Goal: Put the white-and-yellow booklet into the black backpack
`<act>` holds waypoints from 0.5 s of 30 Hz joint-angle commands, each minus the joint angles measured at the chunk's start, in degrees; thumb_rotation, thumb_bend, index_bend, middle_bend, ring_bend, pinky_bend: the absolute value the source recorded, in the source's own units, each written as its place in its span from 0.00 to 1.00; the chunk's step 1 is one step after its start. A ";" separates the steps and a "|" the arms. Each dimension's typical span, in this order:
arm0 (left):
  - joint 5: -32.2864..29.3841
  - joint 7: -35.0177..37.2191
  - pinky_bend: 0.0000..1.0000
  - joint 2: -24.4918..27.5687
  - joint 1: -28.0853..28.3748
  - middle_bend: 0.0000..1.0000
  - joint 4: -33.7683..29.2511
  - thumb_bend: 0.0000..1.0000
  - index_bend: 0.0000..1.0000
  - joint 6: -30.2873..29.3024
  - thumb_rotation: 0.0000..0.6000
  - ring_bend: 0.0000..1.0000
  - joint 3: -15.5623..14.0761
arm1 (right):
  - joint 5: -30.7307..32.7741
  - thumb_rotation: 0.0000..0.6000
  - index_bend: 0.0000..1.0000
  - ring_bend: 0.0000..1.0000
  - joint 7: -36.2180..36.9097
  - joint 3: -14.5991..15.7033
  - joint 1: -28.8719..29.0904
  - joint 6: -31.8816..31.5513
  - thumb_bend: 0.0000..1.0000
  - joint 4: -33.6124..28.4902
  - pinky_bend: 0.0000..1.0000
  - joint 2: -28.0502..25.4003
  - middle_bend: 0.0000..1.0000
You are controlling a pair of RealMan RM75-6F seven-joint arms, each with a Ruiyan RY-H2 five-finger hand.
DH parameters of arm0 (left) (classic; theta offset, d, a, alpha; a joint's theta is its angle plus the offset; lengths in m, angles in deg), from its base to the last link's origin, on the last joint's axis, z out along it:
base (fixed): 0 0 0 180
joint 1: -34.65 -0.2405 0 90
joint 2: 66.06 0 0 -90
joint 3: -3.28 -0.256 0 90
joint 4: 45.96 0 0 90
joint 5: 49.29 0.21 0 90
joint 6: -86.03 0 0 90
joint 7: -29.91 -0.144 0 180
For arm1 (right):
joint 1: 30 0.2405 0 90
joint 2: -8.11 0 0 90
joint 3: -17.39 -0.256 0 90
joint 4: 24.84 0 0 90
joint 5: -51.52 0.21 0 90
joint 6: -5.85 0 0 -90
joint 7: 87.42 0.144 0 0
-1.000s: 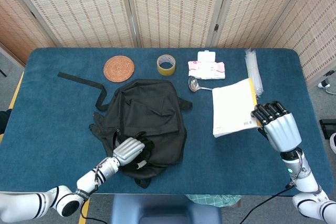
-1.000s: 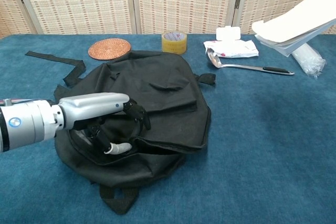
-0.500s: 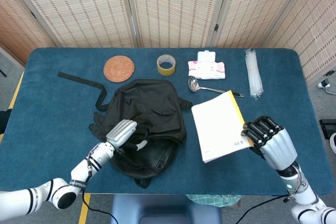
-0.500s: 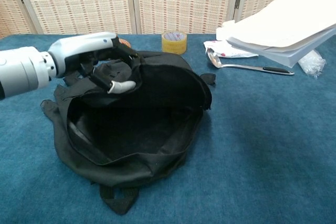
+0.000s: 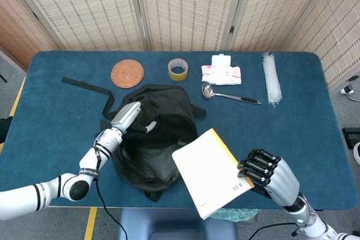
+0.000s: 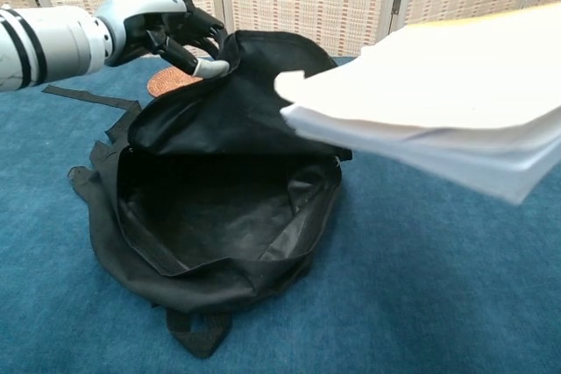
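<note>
The black backpack [image 5: 152,139] lies at the table's front middle, its mouth gaping toward me, the dark inside showing in the chest view [image 6: 219,216]. My left hand [image 5: 128,117] [image 6: 162,28] grips the upper flap and holds it lifted. The white-and-yellow booklet [image 5: 211,171] [image 6: 438,102] hangs in the air just right of the bag's opening, tilted, held at its right edge by my right hand [image 5: 267,175]. The booklet's left corner sits over the backpack's right rim.
Along the far side lie a round woven coaster [image 5: 127,73], a roll of tape [image 5: 178,69], a tissue pack [image 5: 221,72], a ladle [image 5: 228,95] and a bag of clear straws [image 5: 271,77]. A loose black strap [image 5: 87,88] runs left of the backpack.
My left hand has raised the flap higher and further back, widening the opening. My right hand has carried the booklet left and toward the front, still high, to beside the bag's mouth.
</note>
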 commanded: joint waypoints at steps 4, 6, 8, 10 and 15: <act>-8.73 -5.21 0.04 0.30 3.87 0.32 1.20 0.48 0.60 0.77 1.00 0.28 1.46 | 0.05 1.00 0.86 0.55 1.49 0.86 2.12 6.68 0.42 -1.45 0.51 5.34 0.56; -10.39 -6.14 0.04 0.59 4.47 0.32 1.11 0.48 0.59 0.59 1.00 0.28 1.54 | 1.13 1.00 0.86 0.55 1.92 0.45 2.88 8.97 0.43 -1.28 0.51 7.28 0.56; -11.63 -6.69 0.04 0.83 4.89 0.32 0.97 0.48 0.59 0.56 1.00 0.28 1.56 | 2.55 1.00 0.86 0.55 3.10 0.34 3.65 11.48 0.43 -1.33 0.52 8.82 0.56; -12.81 -7.08 0.04 1.14 5.29 0.32 0.83 0.48 0.60 0.66 1.00 0.28 1.60 | 3.93 1.00 0.86 0.55 3.59 -0.19 4.63 14.15 0.42 -0.52 0.52 10.78 0.56; -14.17 -7.27 0.04 1.42 5.72 0.32 0.74 0.48 0.59 0.62 1.00 0.28 1.45 | 6.95 1.00 0.86 0.55 4.19 -2.03 6.78 18.89 0.43 3.93 0.52 16.47 0.56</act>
